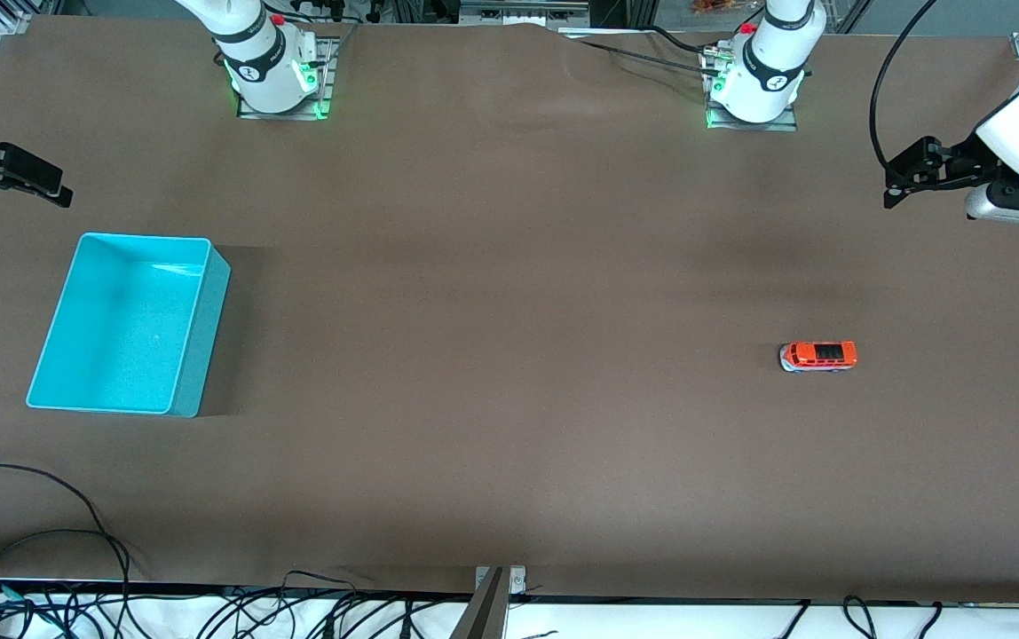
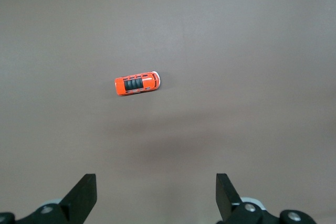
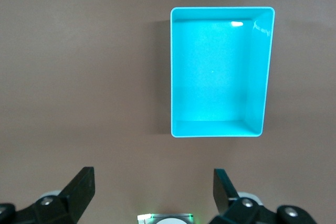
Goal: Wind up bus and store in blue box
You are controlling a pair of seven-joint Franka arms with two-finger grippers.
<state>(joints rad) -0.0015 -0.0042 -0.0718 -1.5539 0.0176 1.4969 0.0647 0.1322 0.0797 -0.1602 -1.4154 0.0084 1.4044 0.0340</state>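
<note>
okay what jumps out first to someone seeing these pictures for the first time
The light cyan-blue rectangular plastic box stands empty toward the right arm's end of the table. The small orange-roofed toy bus sits alone on the brown table toward the left arm's end. Both the left gripper and right gripper wait raised at the table's ends, fingers open.

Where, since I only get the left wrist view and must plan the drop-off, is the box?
Observer: The box sits toward the right arm's end of the table, well apart from the bus.
Operator: Anything in it?
Observer: No, the right wrist view shows it empty.
Operator: And the other arm?
Observer: The right gripper waits in the air beside the box, jaws open.
</note>
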